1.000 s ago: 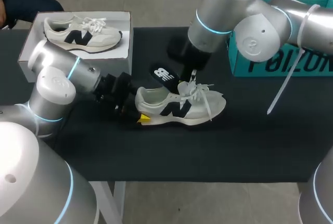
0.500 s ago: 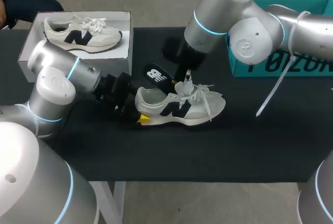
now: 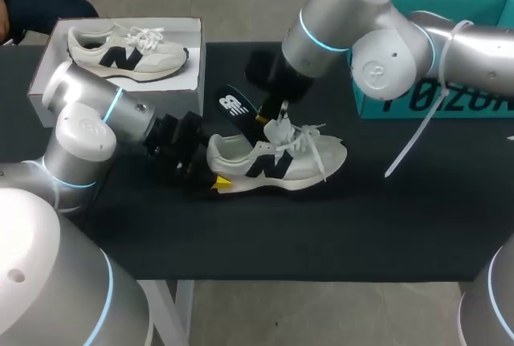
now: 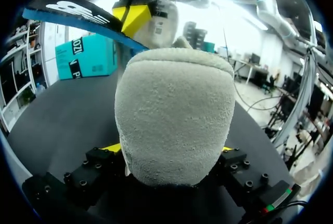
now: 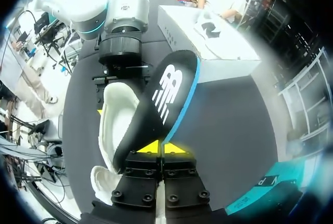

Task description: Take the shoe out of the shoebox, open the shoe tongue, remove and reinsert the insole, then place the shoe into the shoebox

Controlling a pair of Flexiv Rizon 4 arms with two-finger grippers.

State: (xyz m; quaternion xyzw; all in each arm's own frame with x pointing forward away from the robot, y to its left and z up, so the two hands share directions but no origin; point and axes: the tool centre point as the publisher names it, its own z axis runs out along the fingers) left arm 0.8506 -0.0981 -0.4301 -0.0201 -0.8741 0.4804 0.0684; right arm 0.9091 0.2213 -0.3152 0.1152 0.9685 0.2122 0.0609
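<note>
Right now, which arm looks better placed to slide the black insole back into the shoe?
Right. The right jaws are shut on the insole, held tilted just above the opening of the shoe. The left jaws clamp its heel, likely steadying it.

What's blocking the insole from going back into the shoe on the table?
Nothing visible. The right gripper holds the insole above the shoe, whose opening lies bare beside it. The left gripper grips only the heel.
</note>
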